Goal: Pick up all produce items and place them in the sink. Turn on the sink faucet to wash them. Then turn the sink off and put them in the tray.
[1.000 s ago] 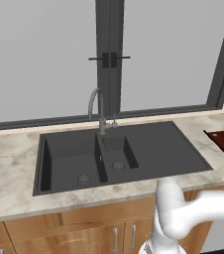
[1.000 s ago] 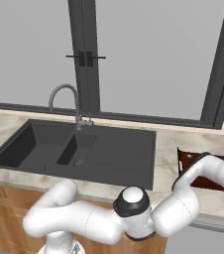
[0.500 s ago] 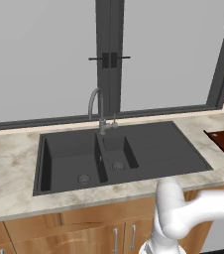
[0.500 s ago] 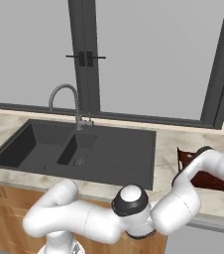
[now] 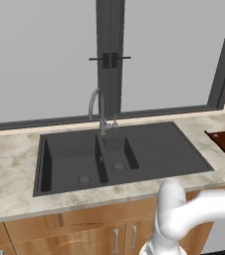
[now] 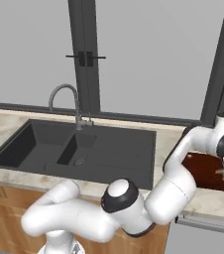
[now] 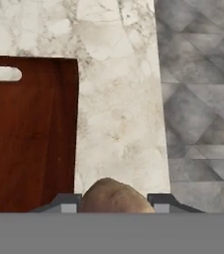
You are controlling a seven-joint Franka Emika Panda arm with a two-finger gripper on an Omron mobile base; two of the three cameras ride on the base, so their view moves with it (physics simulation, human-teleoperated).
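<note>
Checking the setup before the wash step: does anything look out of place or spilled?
Nothing stands out. The sink is dry, the faucet upright, the tray flat on the counter, and a brownish produce item sits between the gripper fingertips.

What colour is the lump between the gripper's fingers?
Brownish-tan, seen best in the hand view: the produce item.

- A pale marbled stone counter [image 5: 10, 164] ran across the room, veined in grey and beige.
- Behind it stood a large window [image 5: 40, 55] with frosted grey panes and dark frames.
- A dark window latch [image 5: 109, 60] sat on the central mullion.
- Below the counter were wooden cabinet doors [image 5: 59, 234] with slim metal handles.
- In the hand view, a grey diamond-patterned tile floor [image 7: 203, 99] lay beyond the counter edge.
- Light was even and soft.
</note>
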